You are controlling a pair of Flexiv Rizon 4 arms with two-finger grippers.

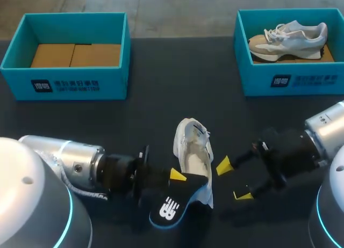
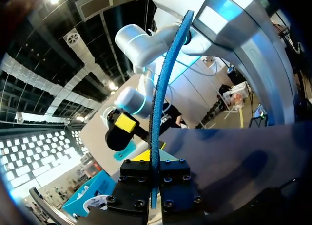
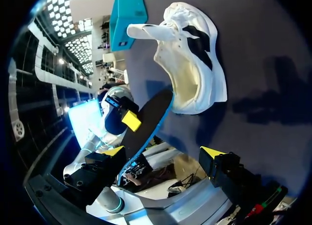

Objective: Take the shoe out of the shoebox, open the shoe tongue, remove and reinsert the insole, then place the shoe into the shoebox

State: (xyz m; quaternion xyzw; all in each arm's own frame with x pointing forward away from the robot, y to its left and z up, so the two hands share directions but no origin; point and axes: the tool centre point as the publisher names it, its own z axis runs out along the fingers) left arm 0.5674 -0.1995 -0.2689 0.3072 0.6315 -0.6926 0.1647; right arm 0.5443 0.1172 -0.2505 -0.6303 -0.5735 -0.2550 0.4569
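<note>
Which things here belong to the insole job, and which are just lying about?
Job: shoe on the table; insole, held by left gripper; right gripper, open beside the shoe; empty shoebox, likely.
Lying about: other shoebox; second shoe inside it.

The table [image 1: 161, 81] has two boxes at its far side. The left box [image 1: 67, 81] sits at the far left. The right box [image 1: 290, 79] sits at the far right, well apart from it. A second shoe [image 1: 290, 38] lies inside the right box. The shoe [image 1: 193, 148] lies on the table in the middle, nearer to me than both boxes. The left gripper [image 1: 174, 181] is at the near end of the shoe, a little to its left. The insole [image 1: 174, 208] is pinched between its fingers, just beside the shoe's near end. The right gripper [image 1: 234, 179] is just right of the shoe, fingers spread, not touching it.
</note>
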